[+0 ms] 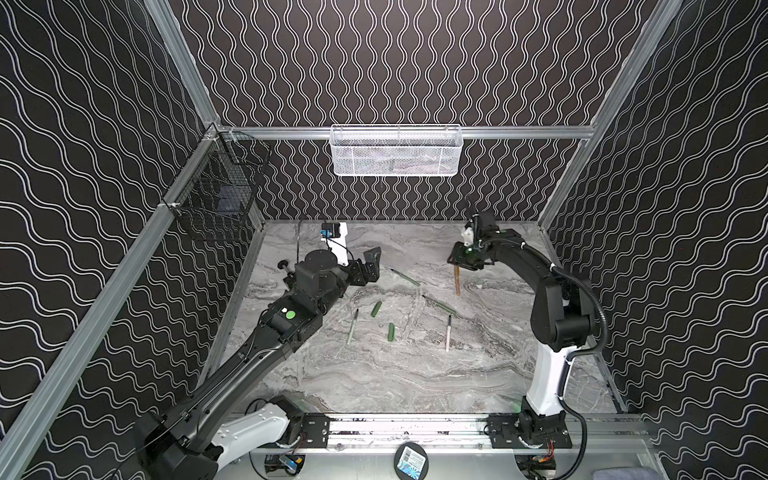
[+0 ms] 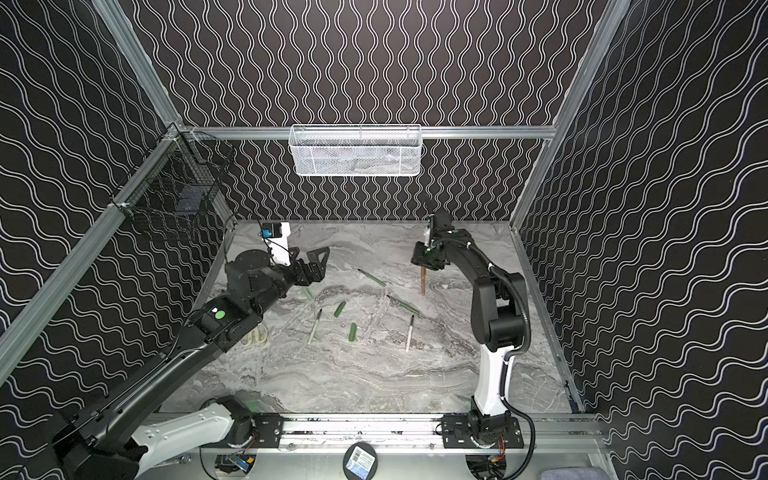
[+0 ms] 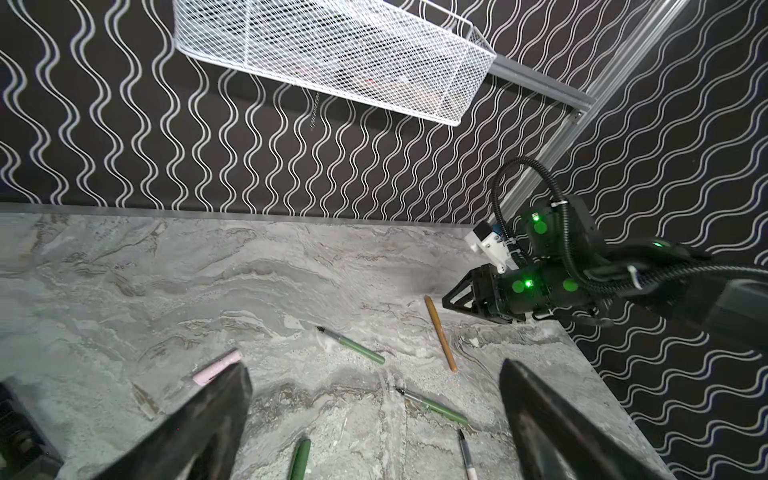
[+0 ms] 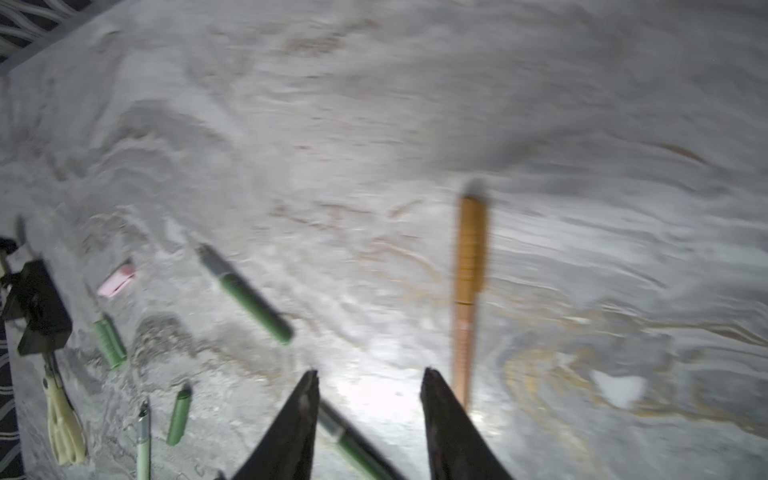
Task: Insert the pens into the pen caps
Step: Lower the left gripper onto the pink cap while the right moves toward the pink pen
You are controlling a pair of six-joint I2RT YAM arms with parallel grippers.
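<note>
Marble tabletop, capped gold pen, right tool parted

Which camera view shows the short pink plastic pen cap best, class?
The left wrist view: the short pink plastic pen cap lies sharp and close on the grey marble table. The right wrist view shows the cap small and blurred. Neither top view shows it; the left arm appears to hide it.

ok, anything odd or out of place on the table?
One stray: a pale cream scissor-like item lies on the table beside the left arm, too blurred to identify. The pens and caps lie scattered; nothing looks spilled or broken.
</note>
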